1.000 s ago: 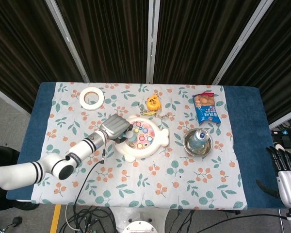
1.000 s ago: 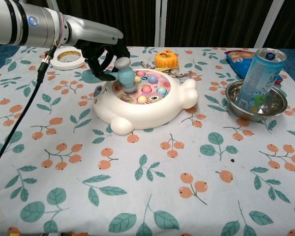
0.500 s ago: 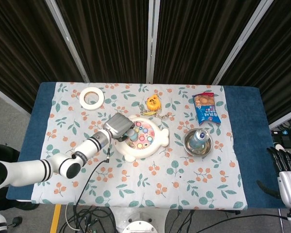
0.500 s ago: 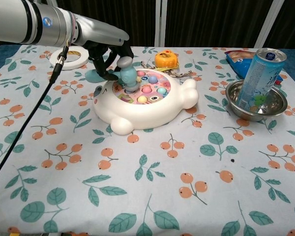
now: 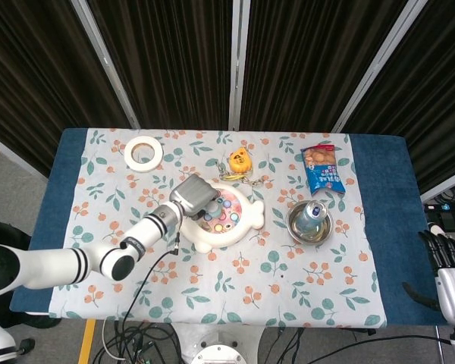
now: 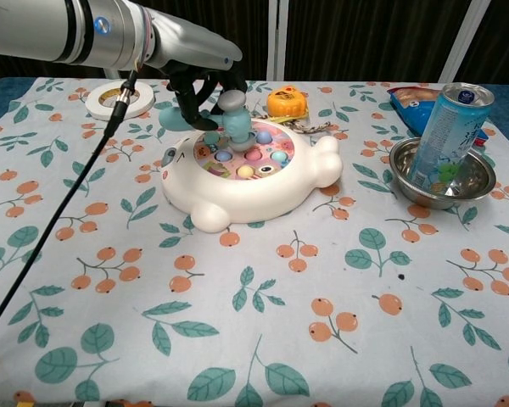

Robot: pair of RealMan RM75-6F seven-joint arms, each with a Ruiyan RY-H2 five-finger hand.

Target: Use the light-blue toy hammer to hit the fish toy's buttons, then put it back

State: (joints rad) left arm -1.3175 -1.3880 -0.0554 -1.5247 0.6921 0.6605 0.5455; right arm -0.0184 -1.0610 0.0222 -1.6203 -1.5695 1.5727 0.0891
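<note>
Left hand (image 6: 199,83) wrapped around the handle of the light-blue toy hammer (image 6: 235,119), fingers curled over the grip; hammer head pointing down onto the button field of the white fish toy (image 6: 250,182), over the back-middle buttons, apparently touching or just above one, contact not certain. In the head view the left hand (image 5: 194,195) sits over the fish toy's (image 5: 227,220) left half and hides most of the hammer. Right hand (image 5: 449,274) parked at the right table edge, well apart from the work, fingers loosely apart, nothing in it. Handling judgement: hammer looks like hollow moulded plastic, light and stiff, smooth and likely a bit slippery, so the handle is the sensible hold, with the head left free. Fish toy is a broad rigid shell sitting flat on the patterned tablecloth (image 6: 237,322); light enough that an off-centre blow might shift it. Buttons probably need only light taps. Also present: tape roll (image 6: 119,98) at far left, orange toy (image 6: 288,102) just beyond the fish, drink can (image 6: 445,136) upright in a steel bowl (image 6: 471,182) to the right, snack bag (image 5: 324,169) far right
</note>
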